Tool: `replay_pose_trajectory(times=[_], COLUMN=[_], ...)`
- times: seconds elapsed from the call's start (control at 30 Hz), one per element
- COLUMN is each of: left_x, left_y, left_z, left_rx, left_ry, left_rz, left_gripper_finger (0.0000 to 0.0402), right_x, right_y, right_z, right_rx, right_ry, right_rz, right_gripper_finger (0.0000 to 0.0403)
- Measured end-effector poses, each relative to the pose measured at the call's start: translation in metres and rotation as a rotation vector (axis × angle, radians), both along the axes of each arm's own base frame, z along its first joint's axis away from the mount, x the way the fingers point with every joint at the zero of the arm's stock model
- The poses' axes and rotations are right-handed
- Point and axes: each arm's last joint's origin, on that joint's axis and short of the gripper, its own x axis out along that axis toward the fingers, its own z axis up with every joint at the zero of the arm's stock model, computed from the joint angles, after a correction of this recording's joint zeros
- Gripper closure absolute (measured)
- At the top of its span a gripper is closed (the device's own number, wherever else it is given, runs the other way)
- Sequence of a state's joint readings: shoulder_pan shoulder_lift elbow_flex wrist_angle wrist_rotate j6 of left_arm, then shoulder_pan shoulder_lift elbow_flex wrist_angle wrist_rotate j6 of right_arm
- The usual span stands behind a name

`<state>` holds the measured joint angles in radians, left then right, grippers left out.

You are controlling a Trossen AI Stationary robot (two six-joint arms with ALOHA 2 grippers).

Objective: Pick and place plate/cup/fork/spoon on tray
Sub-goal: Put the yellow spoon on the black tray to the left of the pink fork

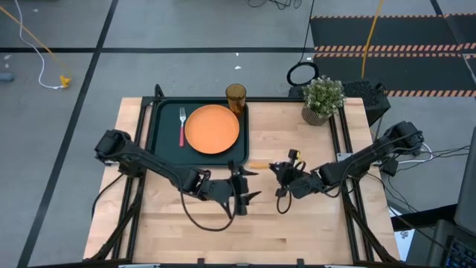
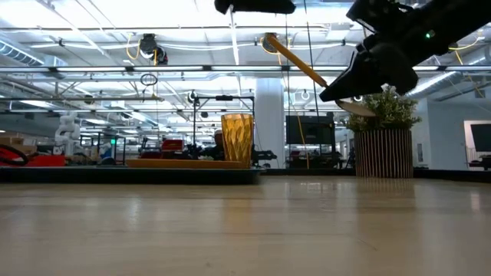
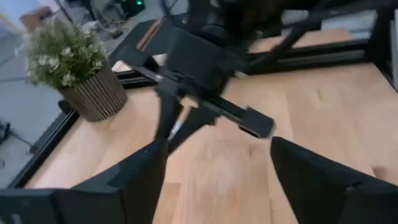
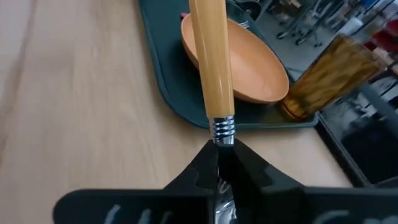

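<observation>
The dark tray (image 1: 160, 134) lies at the table's far left. On it are the orange plate (image 1: 212, 128), the pink-handled fork (image 1: 181, 126) left of the plate, and the amber cup (image 1: 236, 97), which stands at the tray's far right corner. My right gripper (image 1: 281, 171) is just right of the tray's near right corner. It is shut on the orange-handled spoon (image 1: 258, 165), whose handle points toward the tray. My left gripper (image 1: 247, 190) is open and empty, near the middle of the table, facing the right gripper. My right gripper pinches the spoon at its metal neck (image 4: 222, 138), just behind the ribbed collar, between its two shut fingers. The fingers come from the table's right and lie along the spoon. The spoon is lifted clear of the table. Its handle (image 2: 295, 60) slants up and away from the fingers.
A potted plant (image 1: 322, 100) stands at the table's far right. Black frame rails run along the table's sides. Bare wood lies between the tray and the table's near edge.
</observation>
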<state>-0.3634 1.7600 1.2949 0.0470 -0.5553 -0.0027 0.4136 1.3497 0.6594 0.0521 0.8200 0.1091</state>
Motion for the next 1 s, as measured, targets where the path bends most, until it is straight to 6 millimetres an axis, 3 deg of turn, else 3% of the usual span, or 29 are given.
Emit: replay_pose_trajectory(times=[0.2,0.33,0.5,0.73,1.0], left_x=[0.007,0.009,0.014,0.019,0.036], left_y=[0.021,0.035,0.047,0.041,0.03], left_z=[0.0,-0.003,-0.005,-0.015,-0.048], left_rx=[-0.11,-0.233,-0.374,-0.131,0.273], left_ry=[-0.039,-0.051,-0.04,0.019,0.075], left_rz=[0.12,0.197,0.164,0.069,0.065], left_gripper_finger=[0.0093,0.0115,0.0148,0.0161,0.0109], right_x=[0.006,0.009,0.009,0.01,0.022], right_y=[0.009,0.018,0.025,0.027,0.018], right_z=[-0.013,-0.024,-0.032,-0.032,-0.025], right_rx=[-0.173,-0.329,-0.514,-0.724,-0.852], right_ry=[0.045,0.093,0.155,0.224,0.314], right_rz=[0.009,0.017,-0.009,-0.089,-0.104], right_gripper_finger=[0.0393,0.0393,0.0393,0.0393,0.0393])
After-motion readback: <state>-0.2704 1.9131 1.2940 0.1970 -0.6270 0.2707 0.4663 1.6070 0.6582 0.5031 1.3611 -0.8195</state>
